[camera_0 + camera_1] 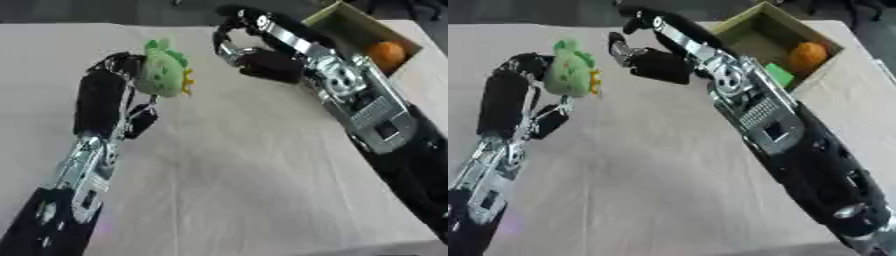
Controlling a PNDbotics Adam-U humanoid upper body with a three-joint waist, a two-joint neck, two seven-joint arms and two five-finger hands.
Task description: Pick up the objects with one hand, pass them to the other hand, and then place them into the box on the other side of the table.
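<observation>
A green plush toy (164, 70) with yellow spikes is held up above the table, and my left hand (122, 67) is shut on it from the left. My right hand (262, 62) hovers just to the toy's right, palm toward it, fingers spread and curved without touching it. A small gap separates the toy's yellow spikes from the right hand's fingertips (226, 50). The cardboard box (820, 37) stands at the far right of the table, behind my right forearm.
Inside the box lie an orange ball (808, 54) and a green item (779, 74). A pale cloth covers the table (245, 165), whose near edge runs along the bottom right. Dark floor lies beyond the far edge.
</observation>
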